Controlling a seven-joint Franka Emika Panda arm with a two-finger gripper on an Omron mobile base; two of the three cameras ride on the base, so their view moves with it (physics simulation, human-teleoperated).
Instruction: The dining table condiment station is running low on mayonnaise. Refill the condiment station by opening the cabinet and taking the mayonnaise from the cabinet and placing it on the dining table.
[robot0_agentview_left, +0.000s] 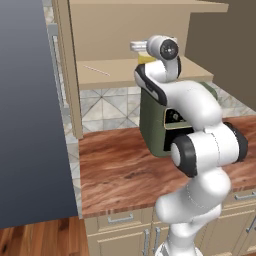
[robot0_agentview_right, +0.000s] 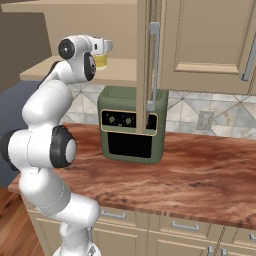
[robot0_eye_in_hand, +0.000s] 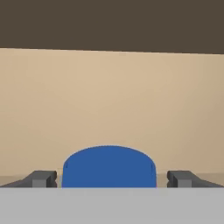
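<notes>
- The mayonnaise (robot0_eye_in_hand: 109, 167) sits low in the centre of the hand view, only its blue lid showing, between the two dark fingertips (robot0_eye_in_hand: 43, 179). In the right base view its yellowish body (robot0_agentview_right: 101, 61) stands on the cabinet shelf (robot0_agentview_right: 120, 70) in the upper left of the frame, just under the hand.
- The gripper (robot0_eye_in_hand: 111, 179) is spread wide, one finger on each side of the lid with a gap on both sides; nothing is held. I judge the risk to be closing too high: the fingers look level with the lid, so a clamp there may catch only the cap and let the jar tip or slip.
- How deep the fingers reach down the jar is hidden, so a further push forward could knock the jar toward the tan back wall (robot0_eye_in_hand: 112, 100) of the cabinet.
- The open cabinet door (robot0_agentview_right: 146, 65) hangs edge-on at the upper centre of the right base view, near the arm's way out. A wide swing with the jar could strike the door or its silver handle (robot0_agentview_right: 154, 65).
- Below the shelf the green oven (robot0_agentview_right: 132, 125) stands on the wood worktop (robot0_agentview_right: 200, 170); a jar dropped on withdrawal would probably land on it or on the worktop.
- The dining table lies outside these frames, so the carry means the base has to drive, and a weak grip may fail on the way.
</notes>
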